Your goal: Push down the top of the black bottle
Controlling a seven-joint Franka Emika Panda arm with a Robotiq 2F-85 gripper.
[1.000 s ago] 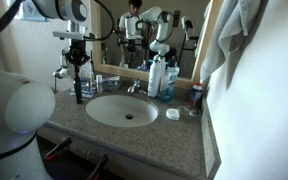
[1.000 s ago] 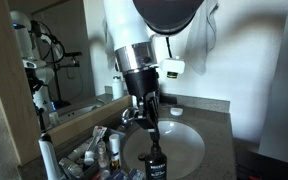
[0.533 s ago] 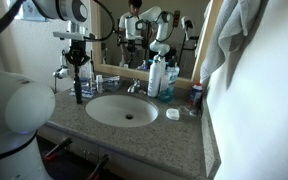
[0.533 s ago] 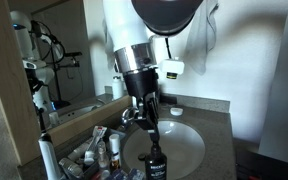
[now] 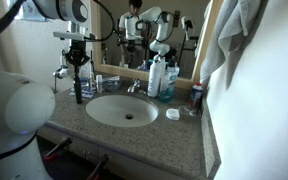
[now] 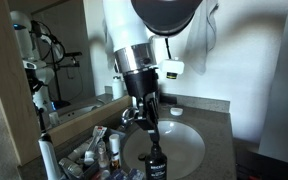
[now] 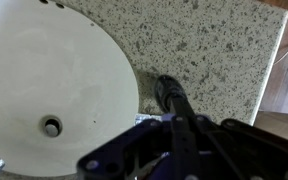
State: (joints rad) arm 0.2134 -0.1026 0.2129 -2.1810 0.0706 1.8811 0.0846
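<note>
The black bottle [image 5: 80, 90] stands upright on the granite counter left of the sink; it also shows in an exterior view [image 6: 156, 162] and from above in the wrist view [image 7: 170, 93]. Its narrow dark top [image 6: 152, 141] sits right under my gripper [image 6: 149, 124]. The gripper [image 5: 79, 66] hangs straight over the bottle with its fingers together, and the fingertips are at the top; I cannot tell if they press it. In the wrist view the fingers [image 7: 156, 128] form one dark bar that covers the top.
The white sink basin [image 5: 124, 110] lies beside the bottle. Tall white and blue bottles [image 5: 160, 76] stand behind the sink by the mirror. A small white lid [image 5: 173, 114] and a red-capped item [image 5: 196, 95] lie farther along. Toiletries [image 6: 96, 150] crowd the counter corner.
</note>
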